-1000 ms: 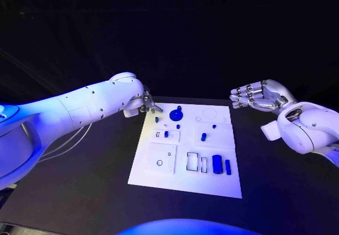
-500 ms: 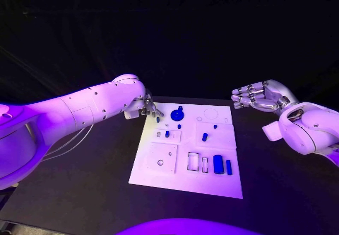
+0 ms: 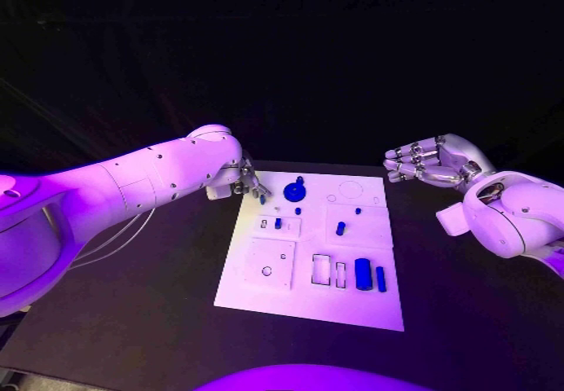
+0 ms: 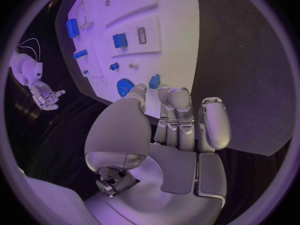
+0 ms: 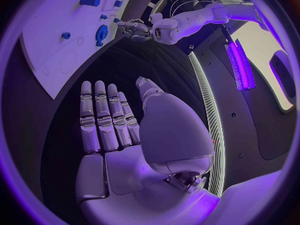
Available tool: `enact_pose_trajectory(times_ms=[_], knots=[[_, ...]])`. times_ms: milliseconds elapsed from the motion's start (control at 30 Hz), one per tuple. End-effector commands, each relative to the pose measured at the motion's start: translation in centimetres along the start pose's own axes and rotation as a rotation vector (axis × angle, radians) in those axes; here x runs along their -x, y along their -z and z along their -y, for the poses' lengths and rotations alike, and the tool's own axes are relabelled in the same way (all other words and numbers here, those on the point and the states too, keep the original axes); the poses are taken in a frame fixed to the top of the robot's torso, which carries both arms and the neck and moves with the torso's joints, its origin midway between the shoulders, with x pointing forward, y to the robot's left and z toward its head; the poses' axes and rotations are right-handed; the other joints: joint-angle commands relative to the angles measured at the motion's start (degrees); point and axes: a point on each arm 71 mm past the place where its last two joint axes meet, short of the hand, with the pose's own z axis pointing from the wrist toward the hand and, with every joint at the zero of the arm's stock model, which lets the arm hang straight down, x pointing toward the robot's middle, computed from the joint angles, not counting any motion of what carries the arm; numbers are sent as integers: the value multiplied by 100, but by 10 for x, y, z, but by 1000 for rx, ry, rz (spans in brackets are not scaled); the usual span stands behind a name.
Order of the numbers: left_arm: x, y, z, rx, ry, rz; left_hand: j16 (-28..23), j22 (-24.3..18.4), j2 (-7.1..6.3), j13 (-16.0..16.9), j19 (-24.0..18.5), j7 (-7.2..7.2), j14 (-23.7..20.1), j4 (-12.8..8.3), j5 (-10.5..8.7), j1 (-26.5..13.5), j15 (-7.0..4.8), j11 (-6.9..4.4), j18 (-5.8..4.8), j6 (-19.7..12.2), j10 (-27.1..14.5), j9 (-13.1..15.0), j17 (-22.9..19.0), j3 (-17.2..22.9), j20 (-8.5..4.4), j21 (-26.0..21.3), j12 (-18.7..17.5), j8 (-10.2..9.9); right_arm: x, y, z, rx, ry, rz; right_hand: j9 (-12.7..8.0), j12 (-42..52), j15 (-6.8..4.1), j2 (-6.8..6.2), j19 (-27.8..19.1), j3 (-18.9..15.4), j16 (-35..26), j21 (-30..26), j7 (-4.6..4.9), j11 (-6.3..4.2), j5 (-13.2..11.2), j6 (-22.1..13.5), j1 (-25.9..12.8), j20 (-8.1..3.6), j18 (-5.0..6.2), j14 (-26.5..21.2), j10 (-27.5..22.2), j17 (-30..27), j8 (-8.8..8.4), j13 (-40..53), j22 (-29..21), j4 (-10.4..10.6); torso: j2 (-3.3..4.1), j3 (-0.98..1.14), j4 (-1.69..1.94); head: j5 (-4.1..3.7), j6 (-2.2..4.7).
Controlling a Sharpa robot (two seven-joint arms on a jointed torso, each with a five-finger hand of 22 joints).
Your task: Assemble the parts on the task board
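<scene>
your left hand [image 3: 244, 181] hovers at the task board's [image 3: 308, 281] eleven o'clock corner, fingers apart, empty, near a blue gear part [image 3: 294, 192]. your right hand [image 3: 429, 162] floats off its one o'clock corner, loosely spread, empty.

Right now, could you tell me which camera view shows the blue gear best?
The left wrist view: the blue gear lies close, teeth visible, just beyond the left hand. Head view shows it small; right wrist view shows it distant, near the board's edge.
</scene>
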Motion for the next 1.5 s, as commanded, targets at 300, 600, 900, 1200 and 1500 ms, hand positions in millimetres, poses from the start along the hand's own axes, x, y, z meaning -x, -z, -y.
enact_pose_trajectory(times_ms=[300,600,900,1200,1500], knots=[[-2,0,3,-8,35,-12,-14,20,111,-3,39,-4,16,-40,24,207,16,-11,7,74,37,-74,0,19,7,20,30,-41,-2,0,0,-6,8,-20,9,27,-24,69,-40,-20,8,-6,-26,-26,50,5,19,0,91,7,-14,-8,15,-3,-16,-30,1,0,1,4,-32],[-3,0,3,-1,33,-19,-13,30,140,-1,42,-6,16,-42,25,285,15,-13,6,81,37,-95,0,31,5,25,37,-46,-3,0,0,-6,7,-24,10,31,-24,75,-40,-19,7,-6,-24,-26,56,6,19,0,91,7,-15,-10,15,-4,-19,-30,0,1,-1,8,-50],[-4,-1,3,6,26,-24,-11,40,122,5,46,0,17,-28,16,279,16,-10,4,87,42,-105,3,5,5,30,47,-48,-3,0,0,-5,7,-26,10,31,-24,75,-40,-19,7,-6,-24,-26,56,6,19,0,91,7,-15,-10,15,-4,-19,-30,2,1,-1,4,-53],[-4,-2,3,9,27,-22,-11,44,244,-15,46,-14,17,-56,32,436,9,-20,4,91,33,-138,3,70,0,31,41,-56,-3,0,0,-5,6,-27,10,31,-24,75,-40,-19,7,-6,-24,-26,56,6,19,0,91,7,-15,-10,15,-4,-19,-30,3,-1,-3,1,-66],[-5,-2,4,-6,46,-30,-18,50,512,-161,38,-17,10,-400,83,1428,-12,-35,4,-45,-76,-230,-4,797,-19,30,-90,-107,-3,0,0,-9,-6,-28,11,42,-24,87,-40,-15,6,-5,-23,-26,69,9,24,-1,91,7,-18,-14,16,-5,-26,-33,1,4,-1,0,-99]])
